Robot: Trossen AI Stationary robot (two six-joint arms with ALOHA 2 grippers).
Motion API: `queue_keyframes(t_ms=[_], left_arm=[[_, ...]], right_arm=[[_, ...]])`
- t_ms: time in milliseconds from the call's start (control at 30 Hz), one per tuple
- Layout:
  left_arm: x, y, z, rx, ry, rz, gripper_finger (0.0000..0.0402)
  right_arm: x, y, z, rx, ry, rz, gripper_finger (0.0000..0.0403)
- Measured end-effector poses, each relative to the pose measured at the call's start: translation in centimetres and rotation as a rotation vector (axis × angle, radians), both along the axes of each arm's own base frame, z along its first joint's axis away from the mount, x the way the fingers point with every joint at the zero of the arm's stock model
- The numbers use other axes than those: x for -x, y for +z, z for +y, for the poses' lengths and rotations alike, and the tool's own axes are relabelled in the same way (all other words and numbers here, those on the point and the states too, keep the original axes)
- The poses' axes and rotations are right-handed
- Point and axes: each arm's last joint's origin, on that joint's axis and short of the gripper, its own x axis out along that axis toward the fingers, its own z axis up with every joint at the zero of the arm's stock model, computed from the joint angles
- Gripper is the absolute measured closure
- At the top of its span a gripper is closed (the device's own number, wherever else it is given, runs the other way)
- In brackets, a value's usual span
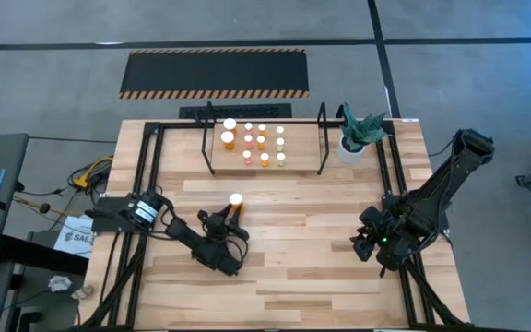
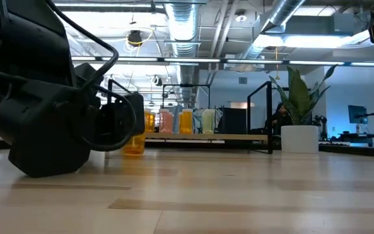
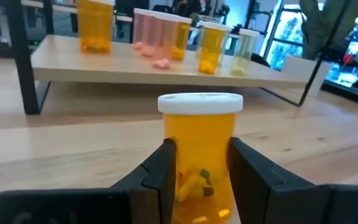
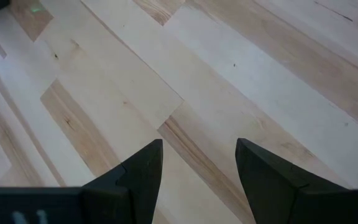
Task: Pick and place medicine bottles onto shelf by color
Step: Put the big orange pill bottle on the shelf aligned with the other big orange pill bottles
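We have the left tool (image 3: pixel 199 171) clamped on an upright orange medicine bottle (image 3: pixel 199 155) with a white cap, standing on the bench (image 1: pixel 293 249). Ahead of it, the shelf (image 1: pixel 265 171) already carries about ten sorted bottles (image 1: pixel 262 144); this looks like the last. Our right tool (image 4: pixel 199 168) waits open, well aside.

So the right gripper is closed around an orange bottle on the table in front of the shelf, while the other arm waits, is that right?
Wrong arm. The left gripper is shut on the orange bottle in front of the shelf; the left wrist view shows it. The right gripper waits open over bare table.
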Motion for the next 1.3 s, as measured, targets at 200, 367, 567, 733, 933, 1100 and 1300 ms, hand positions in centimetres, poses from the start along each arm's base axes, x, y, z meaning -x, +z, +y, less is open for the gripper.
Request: queue_keyframes(t_ms=[200, 367, 567, 733, 933, 1100, 1300], left_arm=[[-0.2, -0.2, -0.2, -0.016, -0.009, 0.049, 0.0303], [-0.3, -0.3, 0.0, -0.002, -0.001, 0.055, 0.0303], [-0.3, -0.3, -0.1, 0.010, -0.001, 0.063, 0.0269], [-0.1, -0.4, -0.4, 0.038, -0.009, 0.090, 0.0221], [0.4, 0.0, -2.3, 0.051, -0.065, 0.121, 0.0178], [1.3, 3.1, -4.8, 0.127, -0.102, 0.129, 0.0172], [2.4, 10.2, -5.4, 0.384, -0.037, 0.087, 0.0177]], right_arm=[[0.0, 0.0, 0.0, 0.000, 0.000, 0.000, 0.0178], [0.0, 0.0, 0.0, 0.000, 0.000, 0.000, 0.0178], [0.0, 0.0, 0.0, 0.000, 0.000, 0.000, 0.0178], [0.0, 0.0, 0.0, 0.000, 0.000, 0.000, 0.0178], [0.0, 0.0, 0.0, 0.000, 0.000, 0.000, 0.0178], [0.0, 0.0, 0.0, 0.000, 0.000, 0.000, 0.0178], [0.0, 0.0, 0.0, 0.000, 0.000, 0.000, 0.0178]])
